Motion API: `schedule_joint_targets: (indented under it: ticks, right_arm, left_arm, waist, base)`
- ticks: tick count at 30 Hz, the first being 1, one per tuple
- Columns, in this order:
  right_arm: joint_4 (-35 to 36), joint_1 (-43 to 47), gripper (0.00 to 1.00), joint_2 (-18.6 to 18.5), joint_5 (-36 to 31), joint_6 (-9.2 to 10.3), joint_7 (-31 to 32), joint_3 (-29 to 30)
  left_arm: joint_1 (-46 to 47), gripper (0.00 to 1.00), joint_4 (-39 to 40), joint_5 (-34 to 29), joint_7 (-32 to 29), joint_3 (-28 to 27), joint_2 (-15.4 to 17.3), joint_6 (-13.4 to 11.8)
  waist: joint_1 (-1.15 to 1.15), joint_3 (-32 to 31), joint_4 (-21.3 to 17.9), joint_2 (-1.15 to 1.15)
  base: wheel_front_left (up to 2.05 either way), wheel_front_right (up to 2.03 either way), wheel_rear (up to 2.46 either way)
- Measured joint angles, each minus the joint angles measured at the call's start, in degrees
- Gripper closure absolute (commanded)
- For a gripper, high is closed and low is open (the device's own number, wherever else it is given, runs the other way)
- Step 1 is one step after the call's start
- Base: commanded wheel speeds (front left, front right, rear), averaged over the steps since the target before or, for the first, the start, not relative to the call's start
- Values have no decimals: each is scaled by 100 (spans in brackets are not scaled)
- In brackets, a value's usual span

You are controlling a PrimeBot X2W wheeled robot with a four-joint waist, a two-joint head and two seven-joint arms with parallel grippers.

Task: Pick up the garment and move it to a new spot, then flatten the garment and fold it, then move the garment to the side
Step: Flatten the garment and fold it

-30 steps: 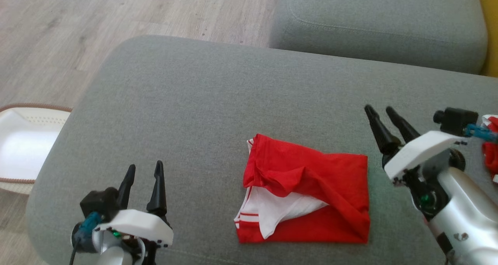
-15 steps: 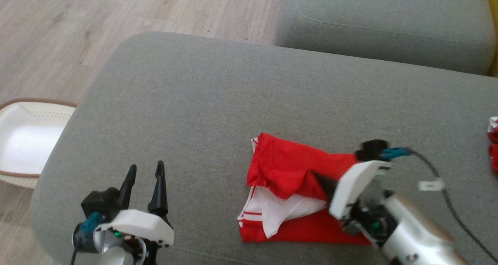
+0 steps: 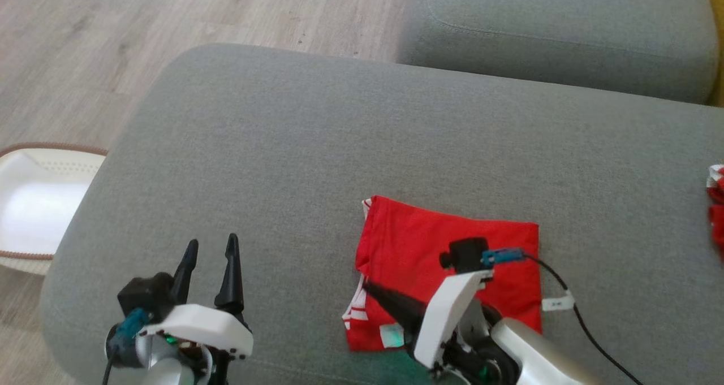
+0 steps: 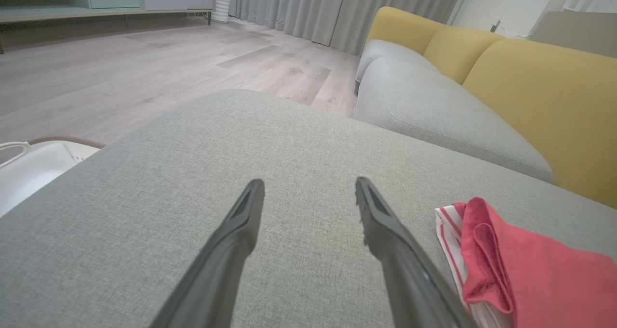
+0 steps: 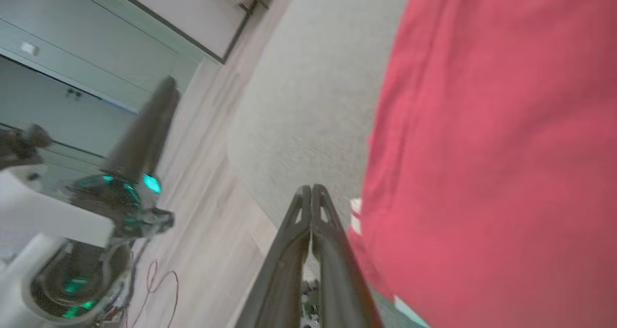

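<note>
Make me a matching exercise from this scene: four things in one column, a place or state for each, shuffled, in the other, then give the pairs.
1. left gripper
2. right gripper
3. red garment
4. white basket

A. on the floor beside the grey cushion
B. fingers shut
C. fingers open
D. lying on the grey cushion

Pairs: 1-C, 2-B, 3-D, 4-A

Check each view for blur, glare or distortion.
Head view: mostly sharp, but the white basket is washed out by glare. Left wrist view: crisp, with wide-angle stretch on the left gripper towards the bottom edge. Right wrist view: tilted and motion-blurred; the garment is smeared to flat red and the right gripper is soft.
</note>
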State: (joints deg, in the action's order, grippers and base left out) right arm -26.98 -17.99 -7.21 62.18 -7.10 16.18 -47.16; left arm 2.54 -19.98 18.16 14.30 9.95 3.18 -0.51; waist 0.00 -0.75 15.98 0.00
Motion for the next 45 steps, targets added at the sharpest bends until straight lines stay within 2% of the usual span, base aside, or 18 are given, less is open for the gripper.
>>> schedule_joint_targets:
  ticks: [3,5,6,7,8,10,17,25,28,34,39,45]
  right_arm:
    - [505,-26,100,-165,147,0,-510,-45]
    - [750,-53,100,-408,175,0,-873,-34]
    - [847,-65,97,-552,185,0,-1057,-8]
    - [922,-79,71,-684,185,0,-1246,54]
    - [982,-103,59,-815,185,0,-1411,125]
    - [1078,-169,0,-1061,169,0,-1713,296]
    - [1180,-253,0,-1715,-345,0,-2537,1046]
    - [1051,-103,0,-1864,-1290,0,-2938,2101]
    - [936,179,0,-1768,-1704,0,-2991,2465]
    - [886,821,0,-1291,-2736,0,-3040,3279]
    - [893,1110,0,-1040,-3309,0,-3054,3500]
    - [847,1210,0,-853,-3623,0,-3055,3619]
  left_arm:
    - [0,0,23,0,0,-12,-3,0]
    - [-1,0,42,0,0,-38,-7,0]
    - [-1,0,63,0,0,-54,-8,0]
    - [-1,0,88,0,0,-73,-10,0]
    - [-1,0,118,0,0,-91,-11,1]
    - [-2,0,165,-1,0,-111,-13,3]
    - [-14,0,367,-67,0,-155,-20,53]
    - [-19,0,590,-156,0,-254,-33,58]
    - [-21,0,650,-203,0,-310,-34,110]
    - [-45,0,734,-355,0,-325,-40,155]
    - [-154,0,771,-548,0,-334,-40,152]
    - [-153,0,790,-736,0,-336,-41,152]
  waist:
    - [0,2,-71,0]
    - [0,-3,-128,0]
    - [0,-7,-160,0]
    - [0,-13,-195,0]
    - [0,-19,-232,0]
    - [0,-34,-314,0]
    - [0,-92,-695,0]
    - [0,-138,-1188,0]
    - [0,-149,-1342,0]
    - [0,-166,-1600,0]
    - [0,-173,-1700,0]
    - [0,-163,-1716,0]
  base:
    - [0,0,0]
    - [0,0,0]
    - [0,0,0]
    - [0,0,0]
    - [0,0,0]
    - [0,0,0]
    - [0,0,0]
    - [0,0,0]
    - [0,0,0]
    - [0,0,0]
    - [0,0,0]
    - [0,0,0]
